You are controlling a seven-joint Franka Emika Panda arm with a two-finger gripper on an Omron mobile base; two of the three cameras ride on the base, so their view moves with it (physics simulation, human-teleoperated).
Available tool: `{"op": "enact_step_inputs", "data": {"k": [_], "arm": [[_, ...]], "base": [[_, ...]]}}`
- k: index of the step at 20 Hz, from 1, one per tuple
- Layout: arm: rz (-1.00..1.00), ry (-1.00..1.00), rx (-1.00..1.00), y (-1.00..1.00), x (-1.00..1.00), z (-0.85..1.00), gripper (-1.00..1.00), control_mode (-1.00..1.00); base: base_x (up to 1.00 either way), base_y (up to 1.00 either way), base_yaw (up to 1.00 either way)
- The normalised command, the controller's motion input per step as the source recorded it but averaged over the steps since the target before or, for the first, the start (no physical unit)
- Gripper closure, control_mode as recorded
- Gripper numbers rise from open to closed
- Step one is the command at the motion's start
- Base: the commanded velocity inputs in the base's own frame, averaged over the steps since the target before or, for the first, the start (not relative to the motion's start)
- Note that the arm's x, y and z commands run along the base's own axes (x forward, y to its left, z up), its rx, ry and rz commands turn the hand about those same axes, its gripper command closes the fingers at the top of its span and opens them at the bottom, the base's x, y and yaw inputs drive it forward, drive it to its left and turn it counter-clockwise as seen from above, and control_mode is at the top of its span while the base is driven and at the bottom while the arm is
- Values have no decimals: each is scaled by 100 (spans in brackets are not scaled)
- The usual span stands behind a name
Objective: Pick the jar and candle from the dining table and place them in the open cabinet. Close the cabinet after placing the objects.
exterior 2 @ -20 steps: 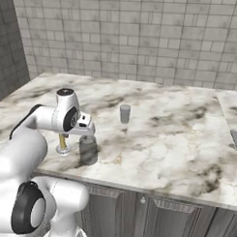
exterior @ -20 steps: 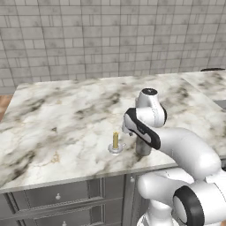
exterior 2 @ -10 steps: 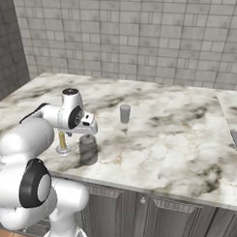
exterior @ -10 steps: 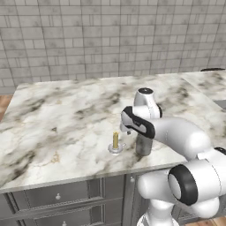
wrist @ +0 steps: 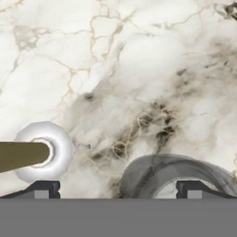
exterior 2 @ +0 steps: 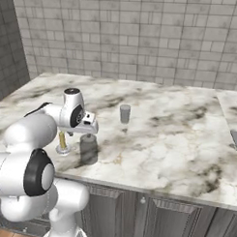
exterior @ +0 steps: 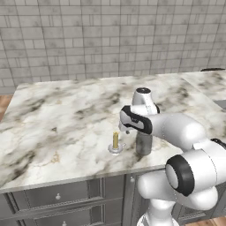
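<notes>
Hovering with fingers [wrist: 118, 190] spread wide above the jar [exterior: 144, 144] standing on the table [exterior: 62, 114] just beside the candle [exterior: 115, 142], judging it rigid, smooth, probably slippery, best gripped across its straight sides below the rim, clear of the easily toppled candle.

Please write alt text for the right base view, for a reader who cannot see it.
A white robot arm holds its open claw just above a dark grey jar on the marble dining table. A yellow candle stands beside the jar.
</notes>
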Motion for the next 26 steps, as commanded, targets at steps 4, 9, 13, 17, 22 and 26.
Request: {"op": "enact_step_inputs", "data": {"k": [4, 9, 13, 17, 22, 26], "arm": [[0, 0, 0, 0, 0, -30, -100, -100], [1, 0, 0, 0, -25, -41, -100, -100], [6, 0, 0, 0, -59, -75, -100, -100], [6, 1, 0, 0, -55, -94, -100, -100], [5, 2, 0, 0, -20, -92, -100, -100], [4, 4, -5, 0, -2, -100, -100, -100]], "base": [[0, 0, 0], [0, 0, 0], [0, 0, 0], [0, 0, 0], [0, 0, 0], [0, 0, 0]]}}
